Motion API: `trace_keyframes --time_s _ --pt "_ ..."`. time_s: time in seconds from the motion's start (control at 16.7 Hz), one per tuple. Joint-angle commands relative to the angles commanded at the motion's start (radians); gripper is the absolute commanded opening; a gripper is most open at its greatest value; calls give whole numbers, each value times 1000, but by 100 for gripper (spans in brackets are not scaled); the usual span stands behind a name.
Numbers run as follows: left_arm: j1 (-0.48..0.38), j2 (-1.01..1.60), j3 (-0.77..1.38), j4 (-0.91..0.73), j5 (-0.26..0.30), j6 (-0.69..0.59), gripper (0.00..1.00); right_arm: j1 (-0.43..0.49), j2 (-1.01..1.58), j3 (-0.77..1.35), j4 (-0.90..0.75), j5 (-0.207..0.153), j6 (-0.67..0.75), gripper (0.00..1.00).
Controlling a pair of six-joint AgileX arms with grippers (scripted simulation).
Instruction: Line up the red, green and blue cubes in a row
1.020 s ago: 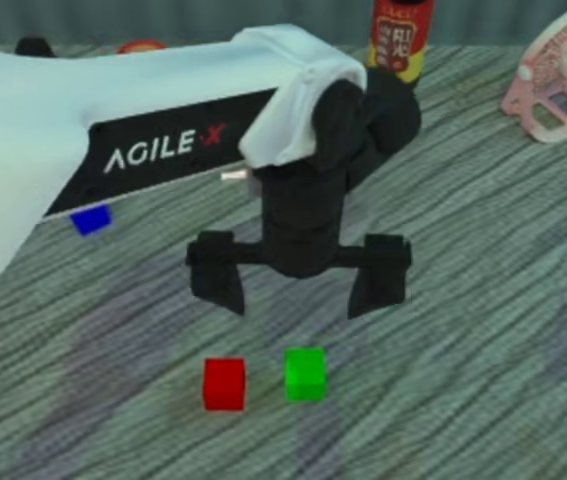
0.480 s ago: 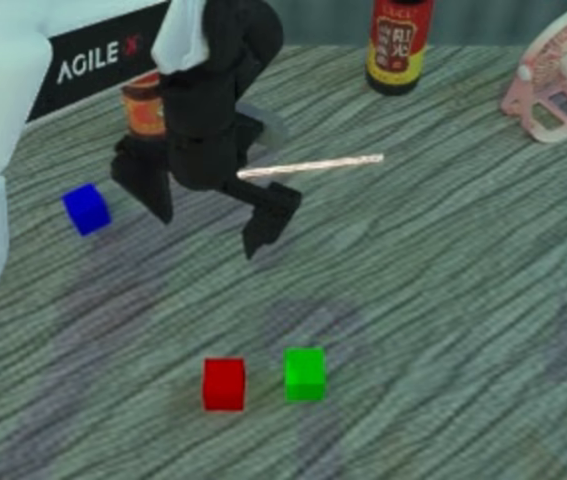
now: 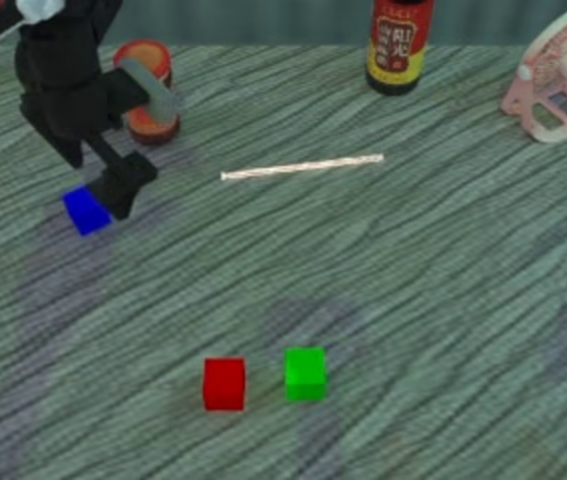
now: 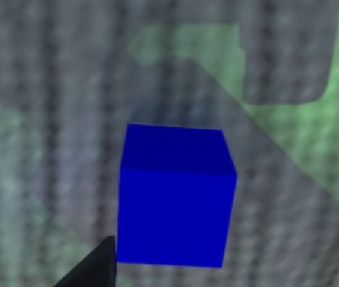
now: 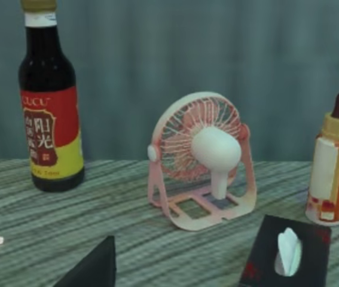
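The blue cube (image 3: 86, 212) lies at the table's left, and in the left wrist view this blue cube (image 4: 175, 194) fills the middle. My left gripper (image 3: 93, 170) hangs open just above it, one fingertip (image 3: 121, 192) at its right edge. A black fingertip (image 4: 94, 269) shows beside the cube, apart from it. The red cube (image 3: 224, 384) and green cube (image 3: 305, 374) sit side by side near the front, a small gap between them. My right arm is out of the top view; its wrist view shows one fingertip (image 5: 94, 269) and nothing held.
A red-lidded jar (image 3: 145, 90) stands behind the left gripper, partly hidden. A pale stick (image 3: 303, 166) lies mid-table. At the back are a soy sauce bottle (image 3: 399, 45) and a pink fan (image 3: 558, 80). An orange dropper bottle (image 5: 332, 167) and a black tissue box (image 5: 286, 251) are on the right.
My left arm has swung from above the red and green cubes to the left and back, and its open gripper has come down over the blue cube. The cubes have not moved.
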Motion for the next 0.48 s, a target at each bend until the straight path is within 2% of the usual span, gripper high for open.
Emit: trace_keyframes --time_s 0.24,0.48 --pt "76 6 39 4 3 140 100 0 0 0 0 0 0 100" --pt "80 6 42 5 3 148 100 0 0 0 0 0 0 100"
